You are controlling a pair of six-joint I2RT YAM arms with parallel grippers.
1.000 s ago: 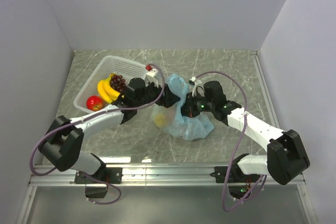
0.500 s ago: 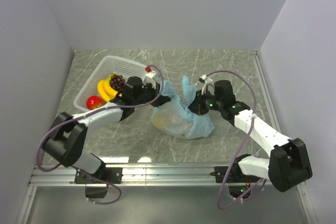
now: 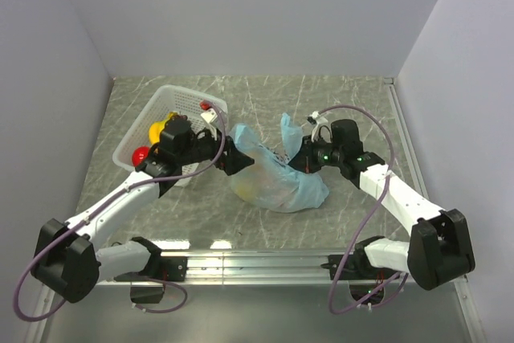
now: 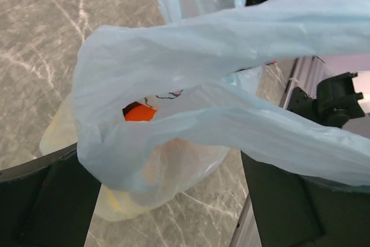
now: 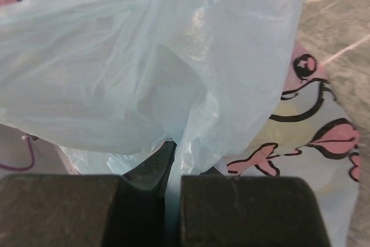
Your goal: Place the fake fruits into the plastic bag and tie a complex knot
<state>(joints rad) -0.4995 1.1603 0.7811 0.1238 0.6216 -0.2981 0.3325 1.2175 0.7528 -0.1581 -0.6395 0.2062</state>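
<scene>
The light-blue plastic bag (image 3: 277,186) lies in the middle of the table with fake fruits inside. An orange (image 4: 139,113) shows through its mouth and something yellow (image 3: 255,187) through its skin. My left gripper (image 3: 229,155) is at the bag's left end, open, with one handle loop (image 4: 191,93) draped across its wide-spread fingers (image 4: 46,201). My right gripper (image 3: 302,160) is shut on the other handle (image 3: 290,129), and a thin strip of it (image 5: 173,166) runs between the fingers (image 5: 243,209). No knot is in view.
A white latticed basket (image 3: 186,100) stands at the back left, partly under my left arm. It holds a yellow fruit (image 3: 156,129) and a red apple (image 3: 141,153). Grey walls close in the marbled table on three sides.
My left arm has drawn back to the left, and its gripper has opened a little wider under a handle loop. The right gripper has shifted slightly right, still shut on its handle.
</scene>
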